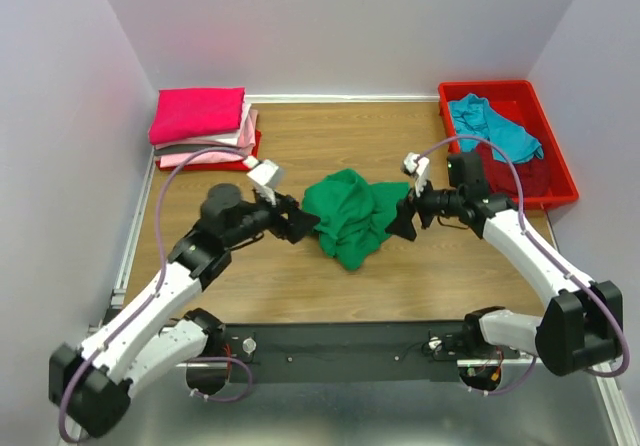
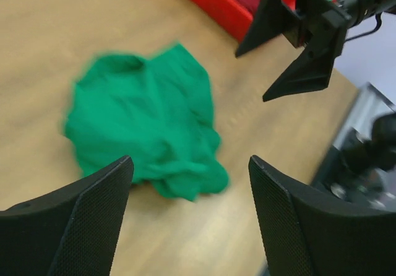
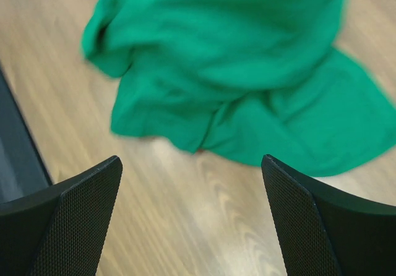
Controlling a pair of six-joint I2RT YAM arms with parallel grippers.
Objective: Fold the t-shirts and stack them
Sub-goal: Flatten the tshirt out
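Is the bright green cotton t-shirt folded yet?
Not folded: the bright green cotton t-shirt lies crumpled in a wrinkled, uneven heap.

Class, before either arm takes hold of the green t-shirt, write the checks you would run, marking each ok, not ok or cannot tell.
1. Left gripper open and empty: ok.
2. Right gripper open and empty: ok.
3. Green t-shirt spread flat: not ok, crumpled.
4. It lies between both grippers, on the table: ok.
5. Folded stack at the far left tidy: ok.
6. Which side of it faces up: cannot tell.
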